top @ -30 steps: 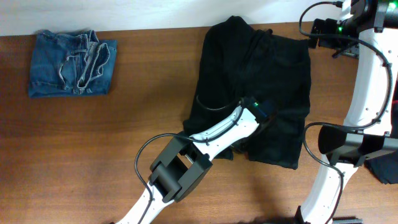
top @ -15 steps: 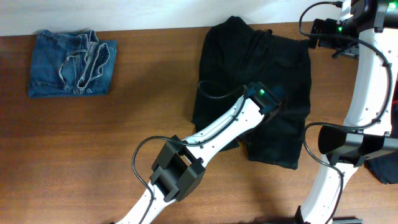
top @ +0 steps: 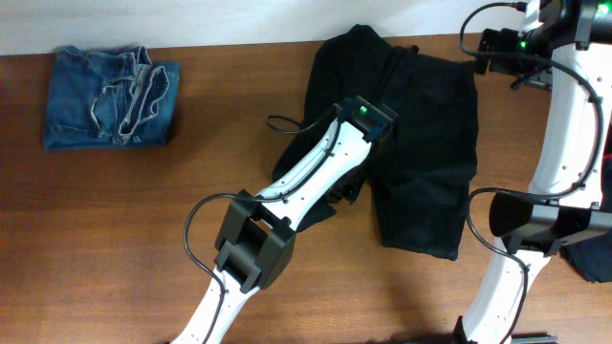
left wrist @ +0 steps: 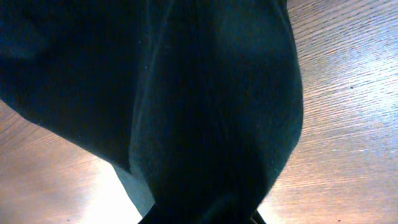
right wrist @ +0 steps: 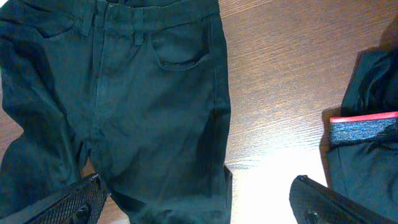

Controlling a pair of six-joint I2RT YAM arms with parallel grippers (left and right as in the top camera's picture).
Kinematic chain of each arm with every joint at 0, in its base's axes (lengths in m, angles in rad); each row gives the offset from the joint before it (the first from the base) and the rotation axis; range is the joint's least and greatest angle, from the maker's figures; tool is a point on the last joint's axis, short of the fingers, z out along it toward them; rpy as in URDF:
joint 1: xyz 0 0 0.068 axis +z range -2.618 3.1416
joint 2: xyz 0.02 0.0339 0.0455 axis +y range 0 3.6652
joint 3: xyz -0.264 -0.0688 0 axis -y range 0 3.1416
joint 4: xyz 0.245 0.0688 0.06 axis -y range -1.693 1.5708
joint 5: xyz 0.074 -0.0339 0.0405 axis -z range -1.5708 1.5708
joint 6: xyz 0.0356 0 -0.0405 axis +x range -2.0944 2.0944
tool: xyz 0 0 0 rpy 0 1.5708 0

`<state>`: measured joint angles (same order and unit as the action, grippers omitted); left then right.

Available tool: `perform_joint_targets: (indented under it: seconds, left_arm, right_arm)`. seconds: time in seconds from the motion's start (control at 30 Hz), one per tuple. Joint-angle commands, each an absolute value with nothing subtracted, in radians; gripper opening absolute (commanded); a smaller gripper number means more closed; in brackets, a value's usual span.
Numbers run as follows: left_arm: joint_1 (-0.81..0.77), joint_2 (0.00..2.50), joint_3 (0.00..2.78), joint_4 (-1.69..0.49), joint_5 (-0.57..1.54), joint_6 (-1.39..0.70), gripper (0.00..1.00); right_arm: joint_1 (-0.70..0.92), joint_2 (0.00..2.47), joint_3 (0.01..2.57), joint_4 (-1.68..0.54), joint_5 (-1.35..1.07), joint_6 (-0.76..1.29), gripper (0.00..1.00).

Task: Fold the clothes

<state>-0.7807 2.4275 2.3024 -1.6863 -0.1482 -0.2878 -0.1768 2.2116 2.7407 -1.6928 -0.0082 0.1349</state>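
The black trousers (top: pixel 430 143) lie spread at the table's back right; the right wrist view shows their waistband and pocket (right wrist: pixel 124 93). My left gripper (top: pixel 368 119) is over their left part and is shut on a fold of the black fabric. That fold hangs from the jaws and fills the left wrist view (left wrist: pixel 186 93). My right gripper (right wrist: pixel 199 208) is open and empty, held high above the trousers' right edge. Folded blue jeans (top: pixel 110 97) lie at the back left. A dark garment with a red band (right wrist: pixel 364 130) lies to the right of the trousers.
The brown wooden table (top: pixel 143 229) has its far edge against a white wall. The right arm's base and cables (top: pixel 535 215) stand at the right, just beside the trousers' lower right corner. The dark garment also shows at the right edge in the overhead view (top: pixel 593 256).
My left gripper has moved up and to the left across the trousers, carrying the held black fabric with it. The right arm has not moved.
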Motion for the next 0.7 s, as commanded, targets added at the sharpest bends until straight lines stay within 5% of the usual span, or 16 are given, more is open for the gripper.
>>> perform_joint_targets:
  seconds: [0.0, 0.23, 0.67]
  left_arm:
    - [-0.78, 2.429, 2.321, -1.689, -0.195, -0.268, 0.01]
    - [-0.675, 2.429, 2.321, -1.689, -0.36, -0.303, 0.02]
    - [-0.401, 2.429, 2.321, -1.688, -0.337, -0.3, 0.06]
  right_arm:
    - [-0.177, 2.214, 2.733, -1.699, -0.015, 0.14, 0.98]
    - [-0.177, 2.214, 2.734, -1.699, -0.015, 0.14, 0.99]
    - [-0.177, 2.214, 2.734, -1.695, -0.039, 0.14, 0.99]
